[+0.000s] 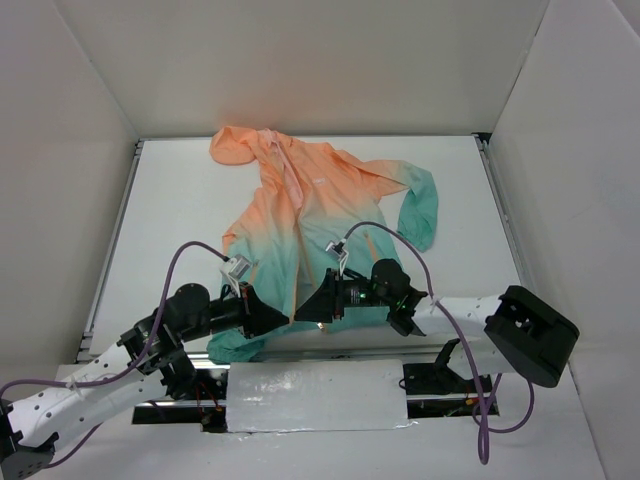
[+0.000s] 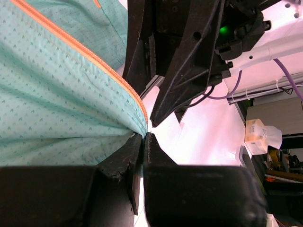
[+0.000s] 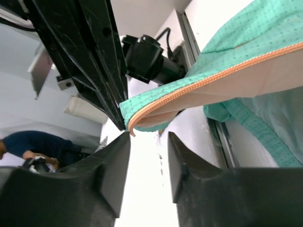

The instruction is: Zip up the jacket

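The jacket [image 1: 300, 215] lies flat on the white table, peach hood at the far left, teal hem toward me. Its orange zipper [image 2: 85, 52] runs down to the hem corner. My left gripper [image 1: 282, 318] is shut on that teal hem corner, right at the zipper's lower end [image 2: 145, 124]. My right gripper [image 1: 303, 308] faces it, tips almost touching. In the right wrist view it is open [image 3: 147, 137], and the zipper end [image 3: 131, 126] held by my left gripper is just above its left fingertip [image 3: 124, 142]. The front is open.
White enclosure walls [image 1: 80, 150] surround the table, with metal rails [image 1: 110, 240] along its sides. A foil-taped strip [image 1: 315, 395] covers the near edge between the arm bases. Purple cables [image 1: 185, 255] loop over both arms. The jacket's right sleeve [image 1: 420, 210] lies spread out.
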Robot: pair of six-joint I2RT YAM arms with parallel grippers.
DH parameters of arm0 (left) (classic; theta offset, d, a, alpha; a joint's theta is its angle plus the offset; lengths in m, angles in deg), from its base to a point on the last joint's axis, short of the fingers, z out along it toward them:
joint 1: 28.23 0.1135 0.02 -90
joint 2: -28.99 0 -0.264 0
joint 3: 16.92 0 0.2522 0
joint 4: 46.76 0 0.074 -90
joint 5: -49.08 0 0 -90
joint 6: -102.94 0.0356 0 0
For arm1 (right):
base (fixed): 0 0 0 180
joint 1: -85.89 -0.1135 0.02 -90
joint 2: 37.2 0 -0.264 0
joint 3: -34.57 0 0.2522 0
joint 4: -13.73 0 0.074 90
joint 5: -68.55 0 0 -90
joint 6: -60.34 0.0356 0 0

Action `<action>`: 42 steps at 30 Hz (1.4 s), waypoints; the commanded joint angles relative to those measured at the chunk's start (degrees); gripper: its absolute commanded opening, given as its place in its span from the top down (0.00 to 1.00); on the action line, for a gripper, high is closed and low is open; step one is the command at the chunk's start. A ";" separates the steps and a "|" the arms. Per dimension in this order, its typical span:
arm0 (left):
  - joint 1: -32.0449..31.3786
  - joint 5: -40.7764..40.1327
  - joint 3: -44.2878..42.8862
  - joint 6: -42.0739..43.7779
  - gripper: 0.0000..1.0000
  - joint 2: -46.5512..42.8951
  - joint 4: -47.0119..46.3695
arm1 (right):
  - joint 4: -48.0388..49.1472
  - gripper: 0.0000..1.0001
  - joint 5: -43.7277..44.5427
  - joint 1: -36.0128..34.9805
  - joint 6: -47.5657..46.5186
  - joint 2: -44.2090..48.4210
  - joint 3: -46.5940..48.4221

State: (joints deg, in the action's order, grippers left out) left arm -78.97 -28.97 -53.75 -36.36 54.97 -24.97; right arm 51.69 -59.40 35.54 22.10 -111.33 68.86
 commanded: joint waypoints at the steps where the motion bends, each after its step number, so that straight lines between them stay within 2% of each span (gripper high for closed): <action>1: -0.24 1.94 0.48 0.96 1.00 -0.75 -4.87 | 8.47 0.52 -2.12 0.51 0.97 1.09 -0.50; 7: -0.24 2.65 1.01 0.69 1.00 -0.40 -6.10 | 13.04 0.50 -3.62 0.51 3.51 -1.81 0.03; 15: -0.24 2.65 1.62 0.61 1.00 -0.14 -6.71 | 16.11 0.56 -4.67 0.51 5.97 -5.06 1.44; 23: -0.24 2.91 1.98 0.61 1.00 0.92 -7.50 | 16.04 0.78 -4.94 0.51 7.21 -6.55 2.67; 28: -0.24 2.74 1.63 0.96 0.88 0.66 -6.98 | 7.97 0.93 -4.50 0.43 4.84 -6.12 3.98; 30: -0.24 2.56 1.36 1.31 0.81 0.13 -5.84 | 0.19 1.00 -4.50 0.51 1.42 -5.24 5.56; 33: -0.24 1.94 1.27 1.66 0.73 -1.01 -4.35 | -8.10 1.00 -5.63 0.51 -2.37 -4.80 8.02; 37: -0.24 2.12 1.98 1.57 0.69 -1.72 -4.69 | -12.78 1.00 -9.33 0.51 -5.18 -5.85 10.58; 40: -0.24 3.96 2.50 1.66 0.55 -1.19 -6.01 | -14.46 1.00 -11.78 0.60 -7.47 -6.12 11.72; 42: -0.24 4.49 2.94 1.66 0.51 -0.76 -6.62 | -15.07 1.00 -13.54 0.60 -8.43 -5.77 11.90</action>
State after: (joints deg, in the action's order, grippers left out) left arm -79.01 -26.63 -51.06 -35.18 54.25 -26.67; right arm 40.00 -68.82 36.02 17.73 -117.49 78.68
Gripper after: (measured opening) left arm 0.475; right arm 0.010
